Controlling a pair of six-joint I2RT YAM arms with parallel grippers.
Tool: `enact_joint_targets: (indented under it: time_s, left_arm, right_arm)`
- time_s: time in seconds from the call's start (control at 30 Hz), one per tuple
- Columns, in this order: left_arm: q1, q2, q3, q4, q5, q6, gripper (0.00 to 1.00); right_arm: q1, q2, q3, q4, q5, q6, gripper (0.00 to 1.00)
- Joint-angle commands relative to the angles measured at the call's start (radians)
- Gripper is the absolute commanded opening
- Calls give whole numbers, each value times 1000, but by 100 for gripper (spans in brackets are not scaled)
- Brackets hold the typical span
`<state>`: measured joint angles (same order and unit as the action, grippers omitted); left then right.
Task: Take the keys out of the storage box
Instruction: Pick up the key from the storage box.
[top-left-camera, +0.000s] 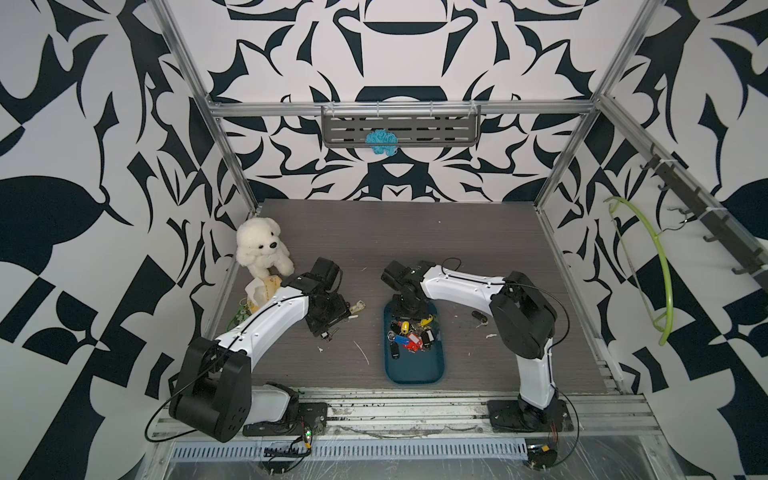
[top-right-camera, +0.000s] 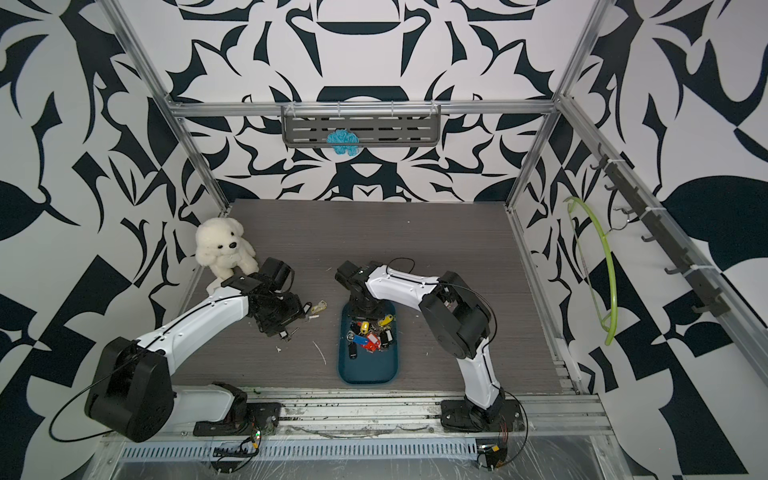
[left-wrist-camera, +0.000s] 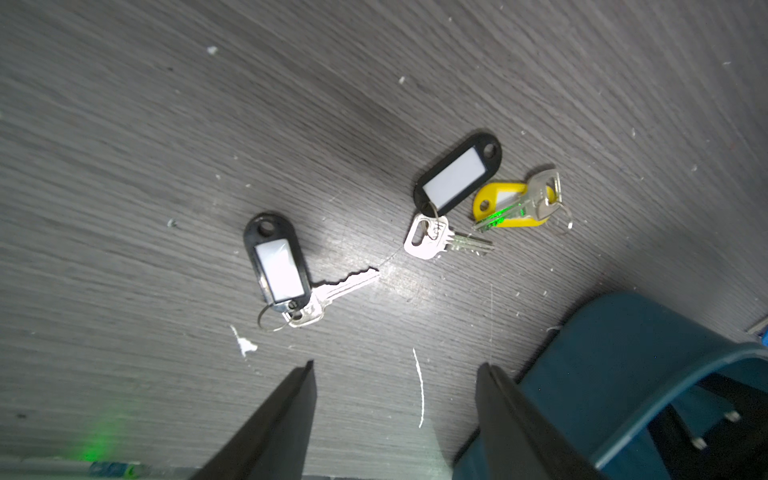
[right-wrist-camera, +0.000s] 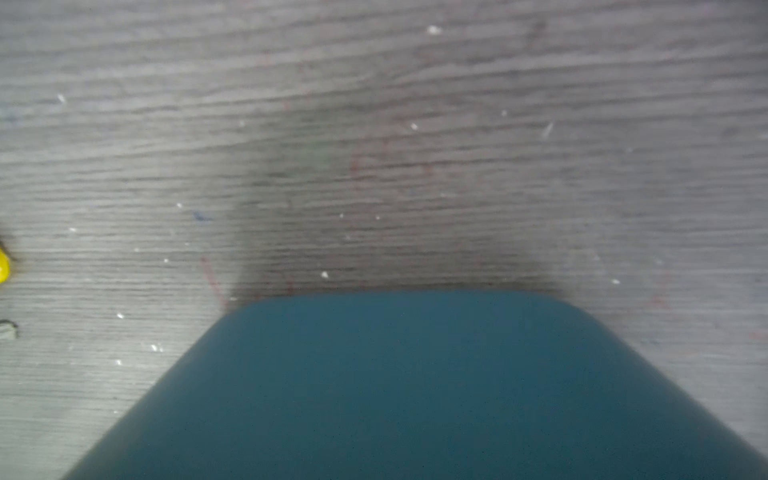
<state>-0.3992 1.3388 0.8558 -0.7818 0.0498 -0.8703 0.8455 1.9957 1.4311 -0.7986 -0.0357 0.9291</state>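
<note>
left claw (left-wrist-camera: 397, 368) wide, empty | right claw (top-left-camera: 409, 316) over storage box (top-left-camera: 415, 372) — grip unclear

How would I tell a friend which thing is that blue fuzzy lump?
Find the grey slotted shelf hanging on the back wall. On its front edge sits the blue yarn bundle, the only soft, coloured thing up there.

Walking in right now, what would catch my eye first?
The bold black-and-white patterned walls surround everything. On the grey table, bright keys lie heaped in a teal storage box near the front middle, and a white plush bear sits at the left edge.
</note>
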Motion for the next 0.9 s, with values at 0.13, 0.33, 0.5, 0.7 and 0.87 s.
enact_joint_targets:
  time_s: [0.13, 0.33, 0.5, 0.7, 0.87]
  left_arm:
    - [2, -12, -21, -24, 5, 9, 68]
    - [2, -10, -21, -20, 10, 7, 68]
    - [2, -13, -21, -21, 13, 5, 68]
    - [3, -36, -16, -30, 10, 7, 68]
    - [1, -95, 1, -28, 7, 15, 67]
  right_arm:
    - [-2, -114, 15, -94, 55, -5, 4]
    - [-2, -171, 25, -107, 42, -21, 5]
    - [-2, -179, 10, -67, 7, -27, 6]
    - [-2, -200, 3, -37, -15, -36, 4]
    - [-23, -275, 1, -68, 9, -46, 3]
